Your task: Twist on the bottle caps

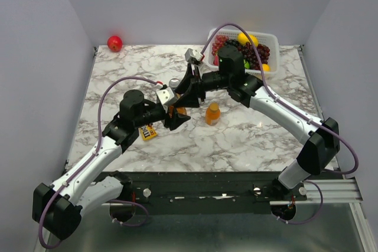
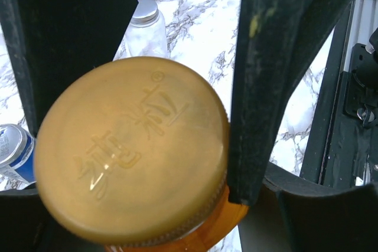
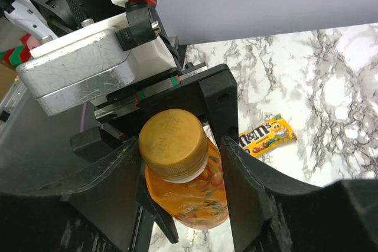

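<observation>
An orange bottle (image 3: 192, 202) with an orange-gold cap (image 3: 172, 143) is held tilted between both grippers above the table's middle (image 1: 179, 111). My left gripper (image 2: 139, 199) is shut on the bottle's body, its fingers (image 2: 277, 57) flanking it. My right gripper (image 3: 180, 166) is part open around the cap. A second capped orange bottle (image 1: 212, 113) stands free to the right. The clear glass jar (image 2: 144, 33) with its silver lid (image 2: 143, 11) on top stands behind (image 1: 174, 82).
A yellow M&M's packet (image 1: 147, 132) lies near the left gripper, also in the right wrist view (image 3: 266, 136). A blue-and-silver can (image 2: 15, 151) stands close by. A white basket (image 1: 273, 39) of fruit is at the back right. A red apple (image 1: 114, 43) lies back left.
</observation>
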Controlling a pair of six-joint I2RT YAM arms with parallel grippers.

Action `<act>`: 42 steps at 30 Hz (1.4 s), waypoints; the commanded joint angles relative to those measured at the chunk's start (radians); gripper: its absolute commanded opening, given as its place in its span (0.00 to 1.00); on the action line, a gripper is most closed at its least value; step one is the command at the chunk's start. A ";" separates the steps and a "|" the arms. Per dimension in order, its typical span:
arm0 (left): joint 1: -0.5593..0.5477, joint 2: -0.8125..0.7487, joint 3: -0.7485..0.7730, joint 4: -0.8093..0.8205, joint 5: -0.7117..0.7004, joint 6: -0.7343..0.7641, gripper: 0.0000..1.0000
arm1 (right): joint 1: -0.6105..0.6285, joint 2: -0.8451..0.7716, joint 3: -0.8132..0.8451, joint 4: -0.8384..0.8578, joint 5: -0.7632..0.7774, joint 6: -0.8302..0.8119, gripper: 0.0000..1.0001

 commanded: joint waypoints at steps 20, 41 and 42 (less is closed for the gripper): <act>0.129 -0.250 -0.159 -0.158 -0.234 0.168 0.99 | -0.198 -0.186 -0.151 0.006 0.102 -0.138 0.20; 0.158 0.058 -0.029 -0.151 -0.317 0.241 0.99 | -0.597 -0.432 -0.949 0.530 0.002 -0.252 0.22; 0.157 0.068 -0.026 -0.145 -0.320 0.250 0.99 | -0.597 -0.432 -0.958 0.530 -0.007 -0.255 0.22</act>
